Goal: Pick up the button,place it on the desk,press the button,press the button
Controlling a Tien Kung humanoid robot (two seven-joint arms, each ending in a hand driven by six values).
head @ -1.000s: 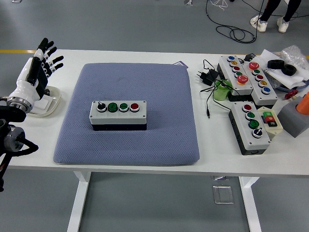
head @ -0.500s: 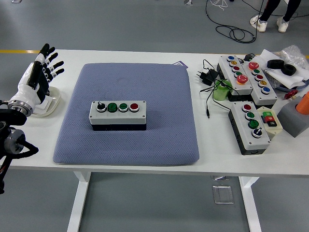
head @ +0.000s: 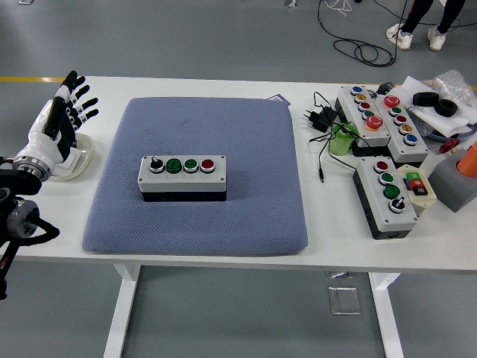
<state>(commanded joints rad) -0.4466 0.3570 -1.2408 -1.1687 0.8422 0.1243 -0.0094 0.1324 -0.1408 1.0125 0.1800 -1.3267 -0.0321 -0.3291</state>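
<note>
Held up at the table's left edge, the left hand [head: 59, 123] was seen with fingers spread, nothing gripped. The button box [head: 182, 177] was seen resting mid-mat [head: 246, 209], well apart. A neighbouring button could be pressed if the reach were misjudged.

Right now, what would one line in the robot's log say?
left hand: open, raised at table's left edge | right hand: not in view | button box: on blue mat, untouched
</note>
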